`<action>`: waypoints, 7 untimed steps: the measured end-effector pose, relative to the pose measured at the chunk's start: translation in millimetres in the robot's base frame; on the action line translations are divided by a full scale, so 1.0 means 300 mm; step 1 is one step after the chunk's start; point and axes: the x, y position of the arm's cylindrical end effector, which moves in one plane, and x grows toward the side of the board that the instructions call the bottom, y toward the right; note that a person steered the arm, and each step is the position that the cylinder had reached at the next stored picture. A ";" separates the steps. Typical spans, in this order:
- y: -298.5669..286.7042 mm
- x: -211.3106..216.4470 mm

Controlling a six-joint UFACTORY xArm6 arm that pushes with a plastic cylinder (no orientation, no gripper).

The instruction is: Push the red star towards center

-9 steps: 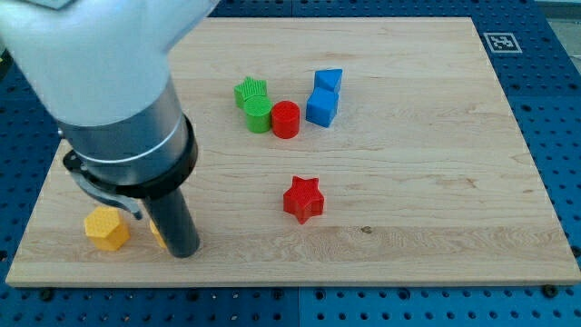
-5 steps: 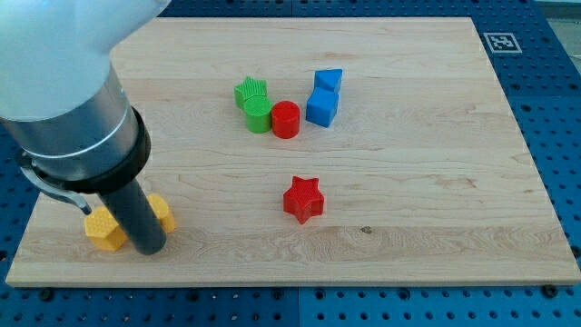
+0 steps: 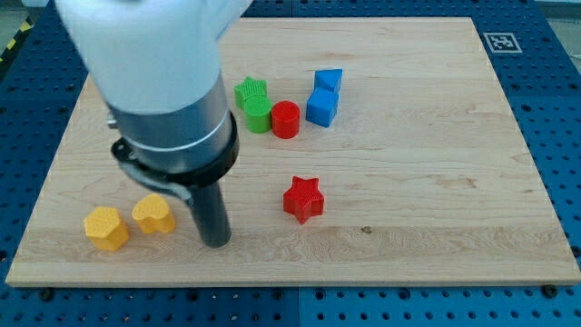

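The red star (image 3: 302, 199) lies on the wooden board (image 3: 436, 182), a little below the middle. My tip (image 3: 216, 242) rests on the board to the star's left and slightly lower, about a hundred pixels away, not touching it. Two yellow blocks lie left of my tip: a heart-like one (image 3: 154, 214) close by and a hexagonal one (image 3: 107, 228) further left.
Above the star stands a cluster: a green star (image 3: 251, 91), a green cylinder (image 3: 259, 115), a red cylinder (image 3: 286, 119), and two blue blocks (image 3: 328, 81) (image 3: 321, 107). A marker tag (image 3: 500, 42) sits at the board's top right corner.
My tip swung left past the heart-like block, then back right, and now stands right of both yellow blocks, nearer the red star. The heart-like block has moved slightly up the board; the other blocks have not visibly moved.
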 end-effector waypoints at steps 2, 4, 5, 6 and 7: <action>0.205 -0.092; 0.318 -0.050; 0.438 -0.045; 0.513 -0.045; 0.570 -0.047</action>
